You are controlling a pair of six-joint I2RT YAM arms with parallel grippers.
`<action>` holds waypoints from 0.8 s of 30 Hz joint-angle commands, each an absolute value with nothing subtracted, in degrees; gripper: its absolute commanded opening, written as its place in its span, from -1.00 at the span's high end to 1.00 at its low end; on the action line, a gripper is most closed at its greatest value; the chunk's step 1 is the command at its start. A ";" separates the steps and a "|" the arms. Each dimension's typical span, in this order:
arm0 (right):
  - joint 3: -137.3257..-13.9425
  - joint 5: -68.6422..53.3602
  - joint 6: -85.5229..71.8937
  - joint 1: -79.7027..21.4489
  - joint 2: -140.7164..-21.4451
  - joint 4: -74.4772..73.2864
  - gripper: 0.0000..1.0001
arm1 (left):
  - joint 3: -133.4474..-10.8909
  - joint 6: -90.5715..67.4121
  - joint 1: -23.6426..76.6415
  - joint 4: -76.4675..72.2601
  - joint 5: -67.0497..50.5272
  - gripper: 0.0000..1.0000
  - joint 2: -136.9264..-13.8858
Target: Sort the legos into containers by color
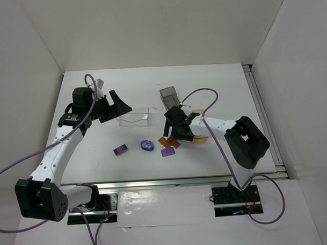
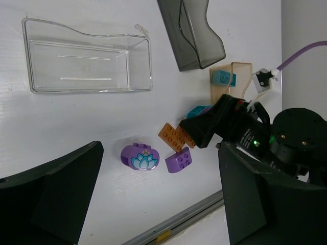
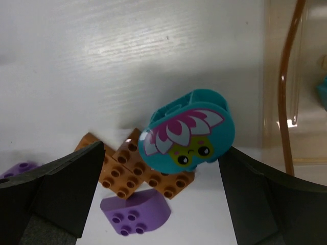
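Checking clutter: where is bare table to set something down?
Free: the far strip behind the clear box and grey box; also between the leftmost purple brick and left arm. Crowded: bricks bunched under the right gripper, beside the tan box.

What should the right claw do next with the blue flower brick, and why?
Probably close the right gripper on the teal flower brick: it sits between the open fingers, by the orange bricks. The tan container beside it already holds another teal brick, so that looks like its home.
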State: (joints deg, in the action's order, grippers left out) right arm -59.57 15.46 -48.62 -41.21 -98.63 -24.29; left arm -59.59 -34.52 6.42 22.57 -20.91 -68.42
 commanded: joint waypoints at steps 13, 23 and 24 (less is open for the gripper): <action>-70.66 21.44 -49.31 -41.48 -106.26 -26.54 -0.54 | -57.83 -33.57 6.06 21.88 -21.36 -1.00 -67.41; -67.94 24.16 -47.38 -42.63 -97.58 -24.43 0.38 | -54.85 -34.62 6.06 20.83 -21.36 -1.00 -65.13; -68.46 25.13 -46.85 -42.63 -96.34 -24.96 0.38 | -54.32 -34.63 6.06 20.31 -21.36 -1.00 -64.43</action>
State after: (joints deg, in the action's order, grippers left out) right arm -67.59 21.19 -48.07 -42.13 -103.20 -25.23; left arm -55.29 -34.63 6.42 22.20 -21.15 -66.81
